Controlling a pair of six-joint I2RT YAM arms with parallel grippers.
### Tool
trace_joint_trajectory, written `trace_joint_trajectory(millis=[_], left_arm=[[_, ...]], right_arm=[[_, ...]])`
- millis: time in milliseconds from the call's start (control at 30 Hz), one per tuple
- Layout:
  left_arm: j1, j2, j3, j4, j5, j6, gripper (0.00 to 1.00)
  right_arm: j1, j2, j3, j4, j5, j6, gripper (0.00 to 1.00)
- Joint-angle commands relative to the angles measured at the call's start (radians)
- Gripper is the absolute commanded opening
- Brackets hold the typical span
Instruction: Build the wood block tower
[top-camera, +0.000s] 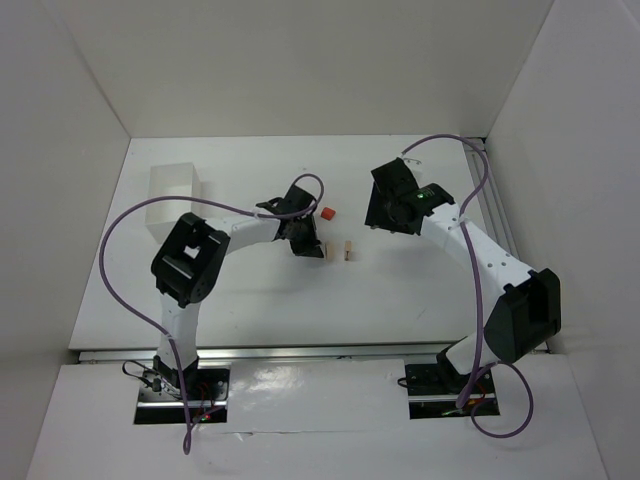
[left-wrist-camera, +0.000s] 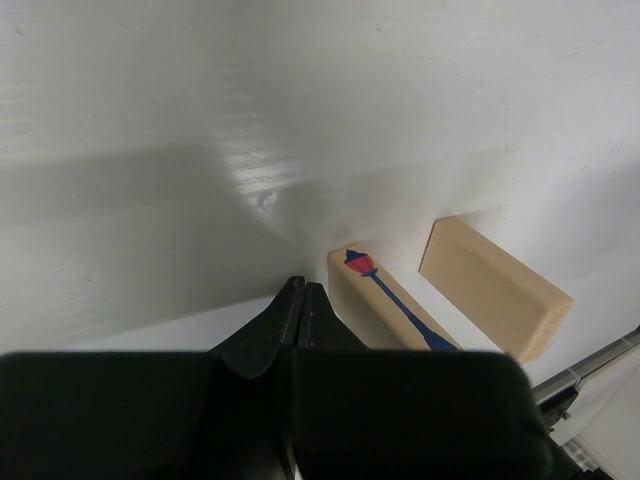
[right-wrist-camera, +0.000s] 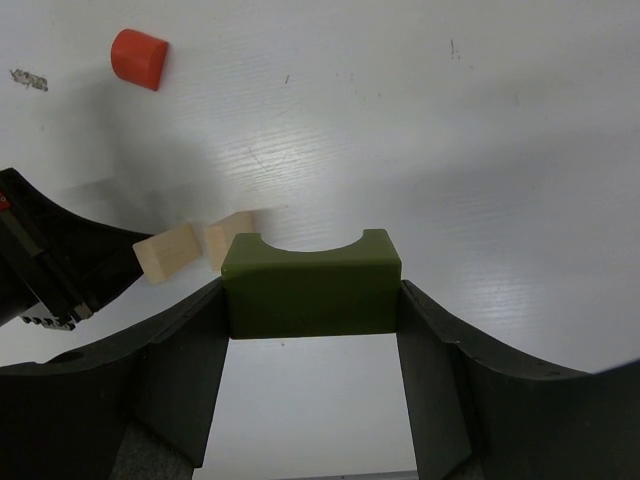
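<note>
Centre frame on the bench (top-camera: 400, 290): left block (top-camera: 326, 250) just beside right block (top-camera: 348, 251); cylinder (top-camera: 327, 213) above them; box (top-camera: 172, 195) upper left; arched block (right-wrist-camera: 310, 270) inside the right end effector (right-wrist-camera: 310, 305).

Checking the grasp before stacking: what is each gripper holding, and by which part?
The right gripper clamps the dark green arch block by its two end faces. The left gripper is shut, holding nothing.

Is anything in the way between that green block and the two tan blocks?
Nothing lies between the green block and the tan blocks. The left arm's shut fingers sit close beside one of them, though.
</note>
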Motion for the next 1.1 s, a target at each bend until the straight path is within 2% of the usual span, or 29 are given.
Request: trace_joint_trajectory(millis=[0, 467, 1067], left_arm=[[0.018, -0.002, 0.019, -0.066, -0.047, 0.028, 0.00], [0.000, 0.058, 0.090, -0.055, -0.017, 0.037, 0.00], [0.000, 0.067, 0.090, -0.037, 0.005, 0.046, 0.00]], right_arm=[[0.008, -0.002, 0.002, 0.057, 0.001, -0.009, 0.51], [0.017, 0.008, 0.011, 0.057, 0.001, -0.009, 0.51], [0.046, 0.026, 0.011, 0.047, 0.001, -0.009, 0.51]])
